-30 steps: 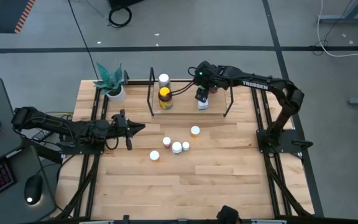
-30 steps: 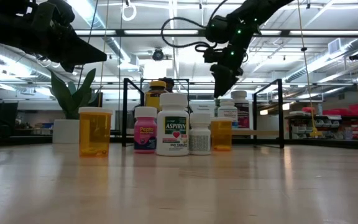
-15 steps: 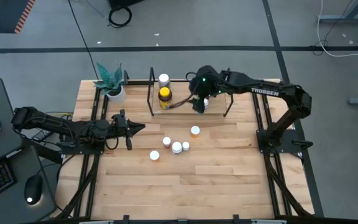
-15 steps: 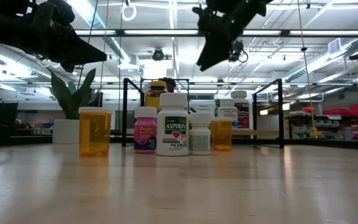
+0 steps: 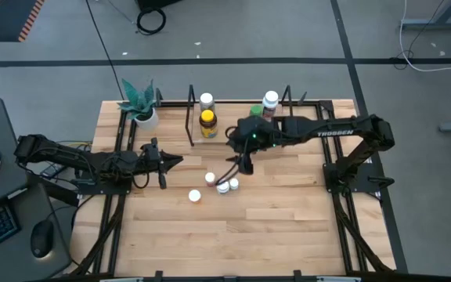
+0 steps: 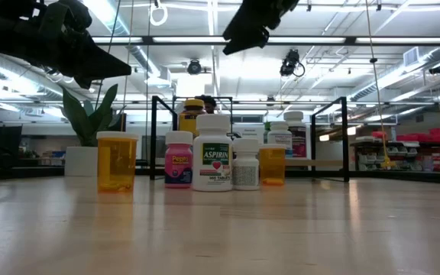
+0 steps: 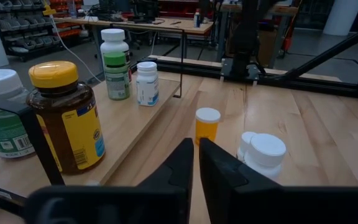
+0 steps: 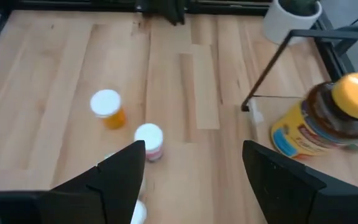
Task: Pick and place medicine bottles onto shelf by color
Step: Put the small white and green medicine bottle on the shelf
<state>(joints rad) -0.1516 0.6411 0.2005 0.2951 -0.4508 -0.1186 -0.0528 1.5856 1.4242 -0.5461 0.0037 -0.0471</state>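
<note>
The right gripper (image 5: 245,163) hangs with its fingers (image 8: 122,171) parted and nothing between them above the middle of the bench (image 5: 288,211), just in front of the shelf (image 5: 233,139); the shelf stands along the bench's far edge, its black end frames upright at either side; on its left end sit an amber bottle with a yellow lid (image 5: 207,123) and, behind it, a white-capped bottle (image 5: 206,100); toward its right end stand a green-capped bottle (image 5: 256,111) and another white-capped bottle (image 5: 270,99); loose on the bench, just under and beside the open gripper, lies a cluster of small bottles: a pink one (image 5: 210,178), the aspirin bottle (image 5: 223,186) and a small white bottle (image 5: 234,183) touching or nearly so, with an orange bottle (image 5: 195,196) a little apart toward the near edge; the low view shows one more orange bottle (image 6: 272,164) behind that cluster; the left gripper (image 5: 174,162) waits near the bench's left edge, its fingers (image 7: 182,163) pressed together on nothing, pointing across toward the cluster and well clear of it; a potted plant (image 5: 141,106) stands in the far left corner of the bench, beside the shelf's left frame.
</note>
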